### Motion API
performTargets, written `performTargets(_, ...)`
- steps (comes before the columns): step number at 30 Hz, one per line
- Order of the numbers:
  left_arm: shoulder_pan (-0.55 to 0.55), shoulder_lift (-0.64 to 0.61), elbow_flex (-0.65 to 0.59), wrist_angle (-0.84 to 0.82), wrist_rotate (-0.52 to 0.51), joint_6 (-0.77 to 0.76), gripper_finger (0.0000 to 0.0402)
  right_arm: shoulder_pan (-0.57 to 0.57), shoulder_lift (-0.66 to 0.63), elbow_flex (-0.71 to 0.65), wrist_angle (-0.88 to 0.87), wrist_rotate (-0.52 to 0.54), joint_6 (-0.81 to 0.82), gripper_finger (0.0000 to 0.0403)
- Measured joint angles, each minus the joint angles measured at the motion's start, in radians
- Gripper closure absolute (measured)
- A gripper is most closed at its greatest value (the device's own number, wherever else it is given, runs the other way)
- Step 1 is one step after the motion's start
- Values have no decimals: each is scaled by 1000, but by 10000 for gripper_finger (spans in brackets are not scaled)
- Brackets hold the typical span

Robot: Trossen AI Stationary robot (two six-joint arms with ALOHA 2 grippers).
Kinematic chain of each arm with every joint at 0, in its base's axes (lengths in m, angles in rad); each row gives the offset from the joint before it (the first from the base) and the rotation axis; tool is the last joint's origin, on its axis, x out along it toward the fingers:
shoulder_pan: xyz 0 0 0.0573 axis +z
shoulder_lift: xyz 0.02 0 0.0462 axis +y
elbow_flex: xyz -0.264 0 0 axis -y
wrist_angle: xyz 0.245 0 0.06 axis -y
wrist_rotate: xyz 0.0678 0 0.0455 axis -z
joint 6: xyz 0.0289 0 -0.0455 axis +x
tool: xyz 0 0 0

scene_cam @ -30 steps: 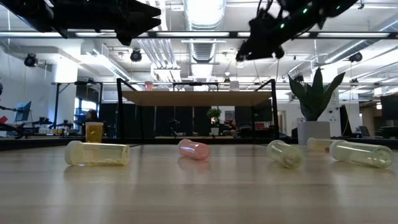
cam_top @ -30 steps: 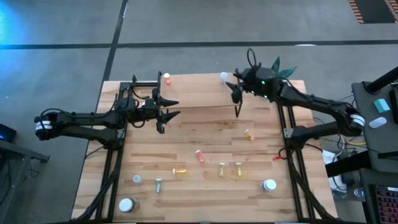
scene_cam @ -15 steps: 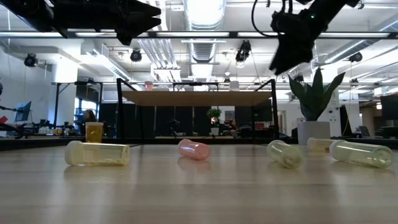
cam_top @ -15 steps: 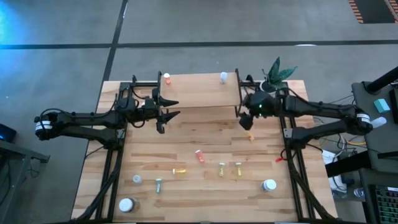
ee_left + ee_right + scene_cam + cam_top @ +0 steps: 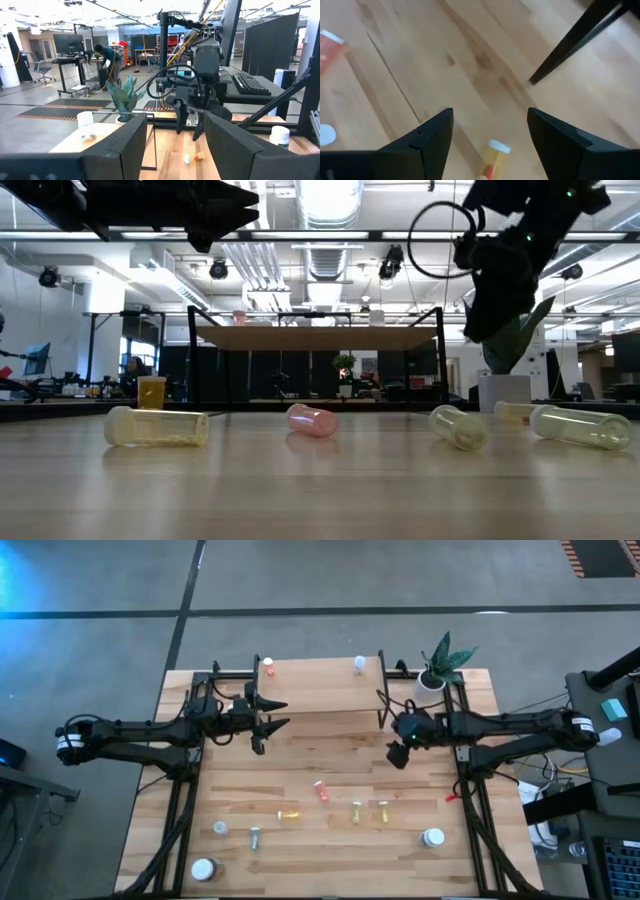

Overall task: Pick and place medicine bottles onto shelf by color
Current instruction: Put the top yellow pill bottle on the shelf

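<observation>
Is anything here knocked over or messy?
Yes. Several medicine bottles lie on their sides, scattered across the table, while only two stand on the shelf. Nothing looks spilled or broken.

i can read no words, brand names, numbers or signs from any of my views; whatever labels the small bottles carry are too small for me to read.

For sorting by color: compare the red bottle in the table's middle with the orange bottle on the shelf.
The red bottle lies on its side; the orange bottle stands upright. The red bottle rests on the table, and the orange bottle is already on the shelf. Both have white caps.
</observation>
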Motion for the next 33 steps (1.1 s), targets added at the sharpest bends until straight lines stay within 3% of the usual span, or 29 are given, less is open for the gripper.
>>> performTargets(25, 0, 0, -1, 0, 0, 0, 220, -1, 0, -113, 11, 3, 106, 161)
performTargets(33, 0, 0, -2, 0, 0, -1, 220, -4, 0, -124, 11, 75, 106, 163)
